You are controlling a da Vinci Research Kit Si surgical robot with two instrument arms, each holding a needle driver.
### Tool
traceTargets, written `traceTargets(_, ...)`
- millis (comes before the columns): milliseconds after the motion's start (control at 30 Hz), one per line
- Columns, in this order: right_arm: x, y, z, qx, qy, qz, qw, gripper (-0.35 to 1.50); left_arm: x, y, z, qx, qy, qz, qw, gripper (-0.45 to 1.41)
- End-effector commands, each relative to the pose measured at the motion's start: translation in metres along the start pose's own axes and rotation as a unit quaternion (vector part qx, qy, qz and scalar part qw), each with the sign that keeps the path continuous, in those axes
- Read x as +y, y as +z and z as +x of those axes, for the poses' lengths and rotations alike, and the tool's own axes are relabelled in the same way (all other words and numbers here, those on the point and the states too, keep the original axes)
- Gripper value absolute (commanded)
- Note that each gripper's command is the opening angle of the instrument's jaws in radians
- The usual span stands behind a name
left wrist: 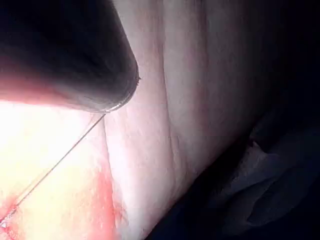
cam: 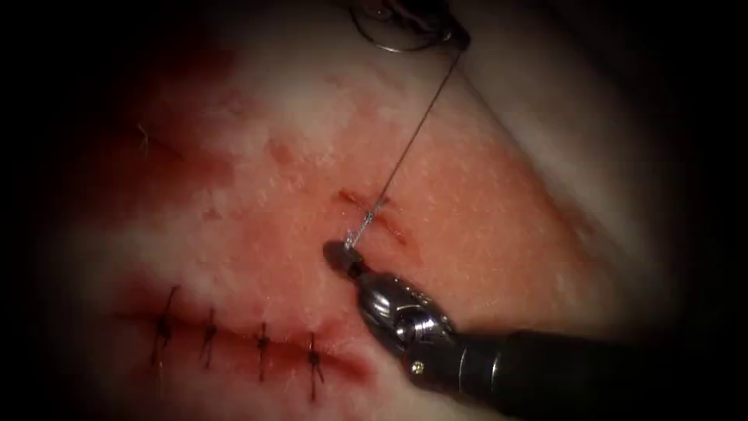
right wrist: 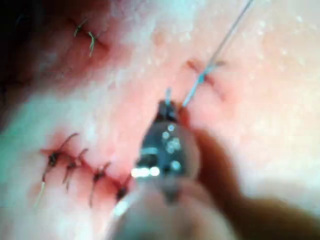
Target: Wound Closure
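Note:
On the tissue (cam: 483,203) lies a short cut (cam: 389,222) with the thread (cam: 413,140) coming out of it. My right tool (cam: 340,253) reaches in from the lower right, just below the cut, jaws shut on the thread's short end. The long end runs taut up and to the right to my left tool (cam: 458,34), a dark tip shut on the thread at the top edge. The thin curved needle (cam: 389,48) hangs beside that tip, clear of the tissue. The right wrist view has the right tool (right wrist: 167,106) and thread (right wrist: 225,40); the left wrist view has the thread (left wrist: 60,162) under the shaft (left wrist: 75,55).
A longer cut (cam: 234,339) at the lower left is closed by several dark stitches (right wrist: 75,165) with cut ends standing up. One more cut thread end (cam: 144,136) sits at the upper left. Red fluid stains the tissue around both cuts. The tissue's edge (left wrist: 200,175) drops off to dark cloth.

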Motion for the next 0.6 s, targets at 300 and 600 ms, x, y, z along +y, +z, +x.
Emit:
traceTargets(300, 0.0002, 0.0009, -0.0002, -0.001, -0.102, 0.062, 0.993, 0.67, 0.0007, -0.001, 0.0007, 0.011, 0.0, -0.017, 1.0, -0.35)
traceTargets(600, -0.0012, -0.0009, 0.0016, -0.015, -0.303, 0.136, 0.943, 1.41, 0.0024, -0.0077, 0.0021, 0.027, 0.001, -0.048, 0.998, -0.35)
